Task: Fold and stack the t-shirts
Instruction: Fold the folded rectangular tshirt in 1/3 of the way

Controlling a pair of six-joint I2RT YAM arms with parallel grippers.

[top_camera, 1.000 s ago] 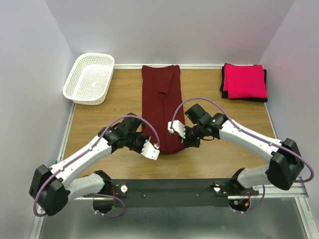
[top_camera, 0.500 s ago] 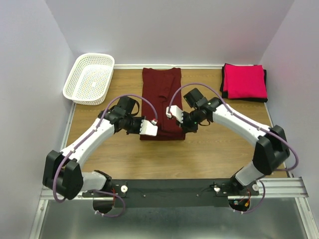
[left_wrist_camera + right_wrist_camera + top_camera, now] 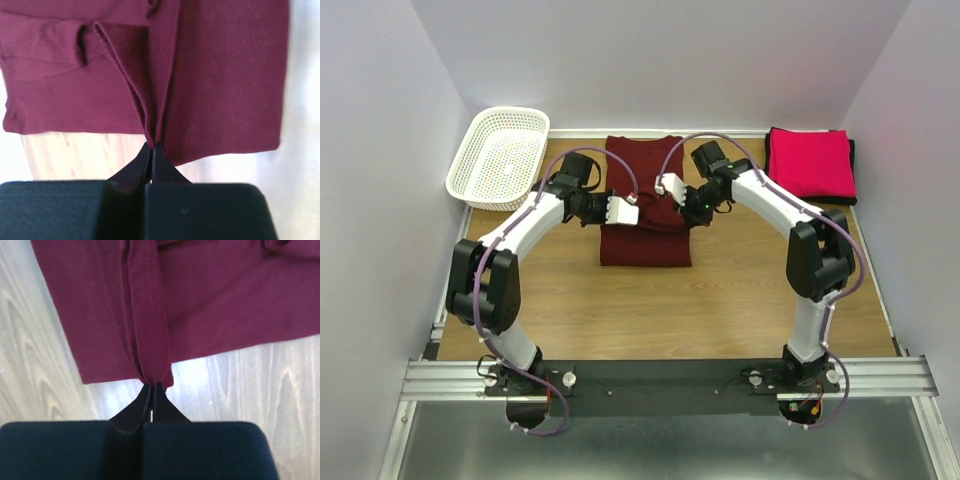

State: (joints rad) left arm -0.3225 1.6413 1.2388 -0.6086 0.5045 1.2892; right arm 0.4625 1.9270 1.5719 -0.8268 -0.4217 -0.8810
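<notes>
**A:** What differs from a second ago?

**B:** Both arms have swung toward the top of the frame. The maroon t-shirt (image 3: 645, 250), a long strip back then, now lies doubled over. It is a shorter block at upper centre of the table (image 3: 570, 290).

**A:** And the fingers?

**B:** The left gripper (image 3: 151, 146) is pinched tight on a bunched fold of the maroon cloth. The right gripper (image 3: 151, 386) is clamped the same way on the hem.

**A:** The other shirts?

**B:** The pink-red t-shirt (image 3: 810, 165) sits folded at upper right. It lies on a black t-shirt (image 3: 768, 165) that peeks out at its edges.

**A:** The basket?

**B:** The basket (image 3: 505, 150) is at upper left, its mesh floor showing. All the shirts lie on the table outside it.
</notes>
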